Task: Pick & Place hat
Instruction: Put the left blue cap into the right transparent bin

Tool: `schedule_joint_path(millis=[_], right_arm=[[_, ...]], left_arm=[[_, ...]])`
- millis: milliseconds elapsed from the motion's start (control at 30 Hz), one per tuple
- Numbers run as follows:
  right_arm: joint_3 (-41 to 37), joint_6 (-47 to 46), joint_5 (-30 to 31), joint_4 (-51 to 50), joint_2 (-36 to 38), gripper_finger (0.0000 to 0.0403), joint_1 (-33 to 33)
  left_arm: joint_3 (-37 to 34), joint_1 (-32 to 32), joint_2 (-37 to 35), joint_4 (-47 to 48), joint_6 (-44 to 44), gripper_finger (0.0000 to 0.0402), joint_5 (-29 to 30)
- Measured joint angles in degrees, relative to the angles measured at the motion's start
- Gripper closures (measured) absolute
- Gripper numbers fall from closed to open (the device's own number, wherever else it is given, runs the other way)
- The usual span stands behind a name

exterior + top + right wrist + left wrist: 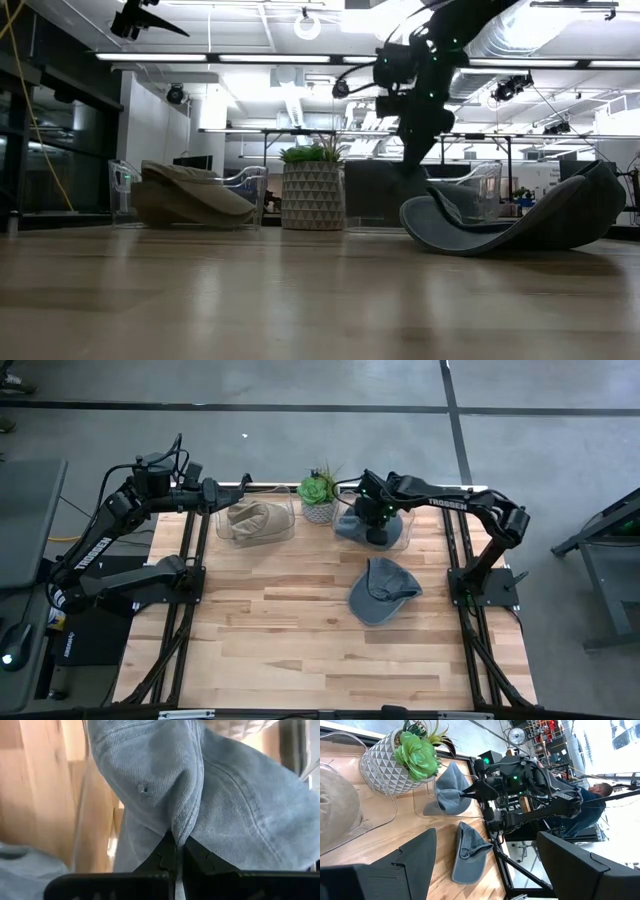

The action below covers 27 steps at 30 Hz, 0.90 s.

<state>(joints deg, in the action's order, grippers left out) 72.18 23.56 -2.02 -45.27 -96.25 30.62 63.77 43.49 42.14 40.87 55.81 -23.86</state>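
Note:
Two blue-grey caps show. One lies crown up on the table's right half point(383, 591), large in the low view point(520, 225). The other point(352, 525) hangs in my right gripper point(378, 530) over a clear bin point(402, 540) at the far edge. A tan hat point(256, 520) rests in a second clear bin point(285, 530) to the left. My left gripper point(222, 492) hovers open at that bin's far-left corner, touching nothing; its wide-apart fingers point(415, 857) frame the left wrist view. My right gripper point(176, 840) is shut on the blue-grey cap's crown, pinching a raised fold of the cloth point(181, 822) between its two fingers. The fingers come from above, pointing down. The cap hangs below them point(451, 790), its lower part down in the clear bin.
A potted succulent in a white patterned pot point(318, 496) stands between the two bins at the far edge. Bare wood point(300, 650) fills the table's near half. Beyond the table, a person point(600, 792) sits among shop equipment.

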Motion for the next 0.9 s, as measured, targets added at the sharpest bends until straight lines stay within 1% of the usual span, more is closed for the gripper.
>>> schedule_joint_path(millis=[133,267,567,667,767,900], right_arm=[[-2.1,0.9,-0.1,3.0,-0.1,0.0403,0.9],[-4.6,0.5,-1.5,5.4,-0.1,0.0403,1.7],[-10.3,0.7,-3.5,13.0,-0.1,0.0403,1.7],[-11.6,0.8,-3.1,15.6,-0.1,0.0403,1.7],[-12.0,-0.2,-2.8,16.5,-0.1,0.0401,1.6],[-11.0,-0.7,-2.8,16.3,0.1,0.0381,1.6]], left_arm=[[0.0,0.0,0.0,0.0,0.0,0.0099,0.1],[0.0,0.0,0.0,0.0,0.3,0.0099,0.2],[0.0,0.0,0.0,0.0,0.5,0.0099,0.5],[0.0,0.0,0.0,0.0,0.5,0.0099,0.5],[0.0,0.0,0.0,0.0,0.6,0.0099,0.5],[0.0,0.0,0.0,0.0,1.0,0.0099,0.5]])
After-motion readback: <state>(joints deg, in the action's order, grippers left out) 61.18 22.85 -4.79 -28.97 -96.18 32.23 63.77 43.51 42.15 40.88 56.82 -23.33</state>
